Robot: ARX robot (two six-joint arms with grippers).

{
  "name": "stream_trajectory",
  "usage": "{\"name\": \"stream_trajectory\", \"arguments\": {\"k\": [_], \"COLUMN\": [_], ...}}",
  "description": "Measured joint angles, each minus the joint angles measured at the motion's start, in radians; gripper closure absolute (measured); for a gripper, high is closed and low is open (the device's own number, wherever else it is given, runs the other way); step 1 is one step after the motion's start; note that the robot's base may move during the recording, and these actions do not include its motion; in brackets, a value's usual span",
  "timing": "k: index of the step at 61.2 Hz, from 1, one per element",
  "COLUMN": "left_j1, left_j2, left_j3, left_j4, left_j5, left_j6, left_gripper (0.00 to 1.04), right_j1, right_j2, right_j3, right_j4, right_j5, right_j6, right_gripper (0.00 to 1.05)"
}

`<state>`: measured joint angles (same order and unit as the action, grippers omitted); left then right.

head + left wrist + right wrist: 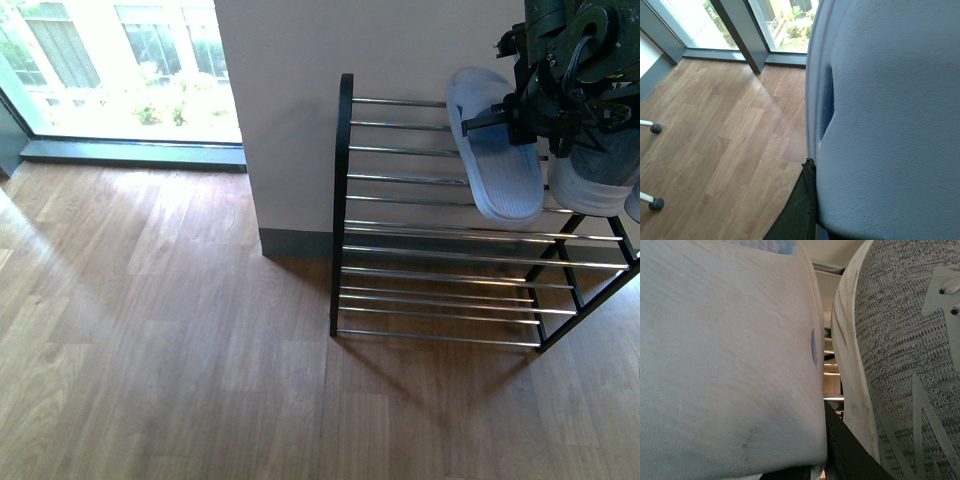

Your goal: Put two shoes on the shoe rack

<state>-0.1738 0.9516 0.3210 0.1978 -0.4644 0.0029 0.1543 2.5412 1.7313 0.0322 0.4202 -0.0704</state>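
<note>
slide (495, 165): pale blue, lies on top tier of shoe rack (345, 200), right part, toe far | sneaker (600, 178): grey knit, white sole, just right of slide | left gripper (503, 113): 1 finger against slide, grip cannot tell | right gripper (585, 110): 1 finger between slide and sneaker, grip cannot tell

No text, label, brand name, number or sign could be read in any view. The grey knit sneaker (900, 365) carried only a pale angular shape on its side, without letters. The pale blue slide (495, 165) showed a plain surface.
</note>
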Motion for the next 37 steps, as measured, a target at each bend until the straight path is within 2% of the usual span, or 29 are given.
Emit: {"name": "stream_trajectory", "arguments": {"k": [15,37], "left_j1": [0.0,0.0], "left_j2": [0.0,0.0], "left_j3": [0.0,0.0], "left_j4": [0.0,0.0], "left_j5": [0.0,0.0], "left_j6": [0.0,0.0], "left_gripper": [1.03,1.03], "right_j1": [-0.004,-0.011], "right_j2": [0.035,0.035], "right_j3": [0.063,0.062], "right_j4": [-0.036,0.002], "right_j5": [0.006,-0.019], "right_j6": [-0.007,-0.02], "right_gripper": [1.03,0.52]}}
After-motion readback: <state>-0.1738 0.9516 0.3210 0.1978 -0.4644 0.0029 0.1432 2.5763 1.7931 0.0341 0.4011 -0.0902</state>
